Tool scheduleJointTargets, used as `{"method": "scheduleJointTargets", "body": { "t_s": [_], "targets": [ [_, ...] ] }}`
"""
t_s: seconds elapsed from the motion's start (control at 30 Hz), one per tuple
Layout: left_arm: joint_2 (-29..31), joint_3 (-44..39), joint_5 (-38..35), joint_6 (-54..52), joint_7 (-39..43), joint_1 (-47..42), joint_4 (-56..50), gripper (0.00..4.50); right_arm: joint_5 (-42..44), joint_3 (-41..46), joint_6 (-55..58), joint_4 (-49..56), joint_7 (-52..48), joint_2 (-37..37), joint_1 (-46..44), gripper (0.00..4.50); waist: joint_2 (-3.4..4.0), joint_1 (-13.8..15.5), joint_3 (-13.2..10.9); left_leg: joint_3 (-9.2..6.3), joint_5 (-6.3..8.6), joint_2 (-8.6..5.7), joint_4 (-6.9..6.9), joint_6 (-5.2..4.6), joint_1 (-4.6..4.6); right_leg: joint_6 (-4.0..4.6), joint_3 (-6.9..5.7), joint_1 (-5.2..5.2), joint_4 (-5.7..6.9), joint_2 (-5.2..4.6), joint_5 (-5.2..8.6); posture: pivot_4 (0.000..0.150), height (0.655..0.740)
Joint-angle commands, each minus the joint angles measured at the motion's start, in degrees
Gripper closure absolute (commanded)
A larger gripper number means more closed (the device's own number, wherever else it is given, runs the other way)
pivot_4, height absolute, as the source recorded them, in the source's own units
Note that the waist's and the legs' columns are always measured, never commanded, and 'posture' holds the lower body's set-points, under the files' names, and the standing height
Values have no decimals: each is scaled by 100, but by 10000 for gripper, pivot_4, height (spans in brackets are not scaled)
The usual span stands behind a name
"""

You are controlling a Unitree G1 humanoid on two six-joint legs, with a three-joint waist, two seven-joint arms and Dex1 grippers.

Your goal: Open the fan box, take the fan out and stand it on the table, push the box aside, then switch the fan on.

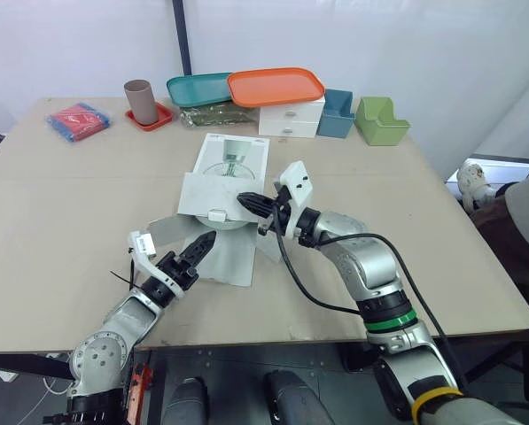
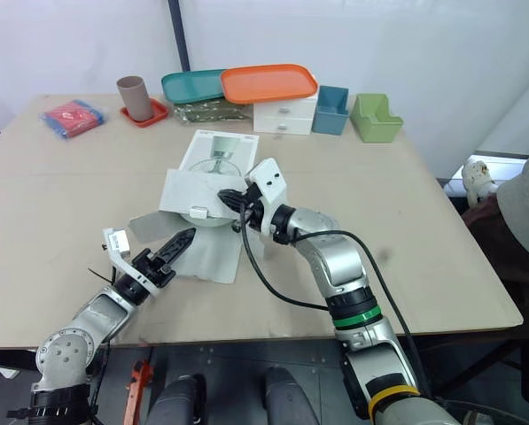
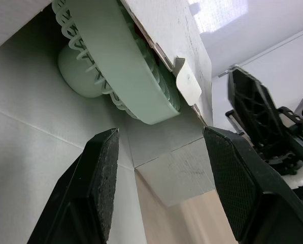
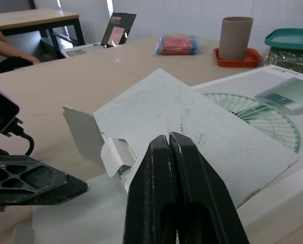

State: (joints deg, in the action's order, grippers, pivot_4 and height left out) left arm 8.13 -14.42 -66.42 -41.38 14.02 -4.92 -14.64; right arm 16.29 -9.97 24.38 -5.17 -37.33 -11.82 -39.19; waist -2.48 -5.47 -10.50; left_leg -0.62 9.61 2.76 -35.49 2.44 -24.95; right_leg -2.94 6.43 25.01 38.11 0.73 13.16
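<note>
Left eye view is showing the white cardboard fan box point(image 1: 231, 158) lying flat at the middle of the frame on the beige wooden table point(image 1: 60, 212), its flaps folding out toward the lower edge. The right claw point(image 1: 249, 202), fingers pressed together, is sitting at the right edge of the raised lid flap point(image 1: 209, 193). The left claw point(image 1: 200, 245), lower left of centre, is holding its fingers apart (nothing between them) at the box mouth. In the left wrist view the pale green round plastic fan point(image 3: 136, 86) is lying inside the box, under the lid flap.
</note>
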Motion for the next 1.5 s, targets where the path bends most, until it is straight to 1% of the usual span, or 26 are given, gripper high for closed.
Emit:
{"method": "scheduleJointTargets", "body": {
  "t_s": [0.03, 0.37, 0.57, 0.8, 0.93, 1.2, 1.33, 1.43, 1.5],
  "targets": [
    [-8, -81, -116, 49, -17, -38, -107, 16766, -229, 56, -77, -397, 197, 100, -380, 45000, 0, -3, 0, 0, 0, 0, 1, 0, 0, 0, 0, 1, 0, 0, 0, 1500, 7400],
    [-184, -111, -157, 65, -20, -340, 362, 16766, -431, 85, -63, -661, 338, 119, -481, 45000, 0, 0, 0, -1, 0, 0, -1, 0, 0, -1, -1, 0, 0, 1, -3, 1500, 7400],
    [-352, -169, -162, 75, 44, -576, 775, 16766, -416, 146, -14, -537, 331, 92, -500, 45000, 0, 12, 0, 0, 0, -1, -2, 0, -1, -3, 0, -1, 0, 1, -4, 1500, 7400],
    [-421, -101, 39, 77, 203, -688, 1127, 16766, -379, 180, 45, -327, 314, 77, -504, 45000, 1, 16, 0, 0, 0, -1, -2, 0, -1, -3, 0, -1, 0, 1, -4, 1500, 7400],
    [-432, -56, 187, 73, 278, -743, 1235, 16766, -385, 188, 65, -262, 300, 64, -494, 45000, 1, 15, 0, -1, 0, -1, -1, 0, -1, -3, 0, 0, 0, 2, -4, 1500, 7400],
    [-517, -84, 216, 47, 364, -878, 1320, 16766, -413, 154, 64, -171, 274, 52, -431, 45000, 1, 16, 0, -1, 0, -1, -2, 0, -1, -3, 0, -1, 0, 2, -4, 1500, 7400],
    [-534, -112, 188, 38, 382, -884, 1318, 16766, -417, 146, 71, -155, 262, 58, -420, 45000, 1, 18, 0, -1, 0, -1, -1, 0, -2, -4, 0, -1, 0, 2, -4, 1500, 7400],
    [-578, -212, -42, -24, 434, -882, 1238, 16766, -433, 109, 51, -118, 217, 40, -399, 45000, 0, 18, 0, -2, 0, -1, -2, 0, -2, -4, 0, 0, 0, 2, -4, 1500, 7400],
    [-585, -238, -47, -14, 430, -892, 1245, 16766, -445, 95, 46, -112, 212, 42, -392, 45000, 0, 18, 0, -1, 0, -1, -1, 0, -1, -4, 0, -1, 0, 2, -4, 1500, 7400]
  ]
}}
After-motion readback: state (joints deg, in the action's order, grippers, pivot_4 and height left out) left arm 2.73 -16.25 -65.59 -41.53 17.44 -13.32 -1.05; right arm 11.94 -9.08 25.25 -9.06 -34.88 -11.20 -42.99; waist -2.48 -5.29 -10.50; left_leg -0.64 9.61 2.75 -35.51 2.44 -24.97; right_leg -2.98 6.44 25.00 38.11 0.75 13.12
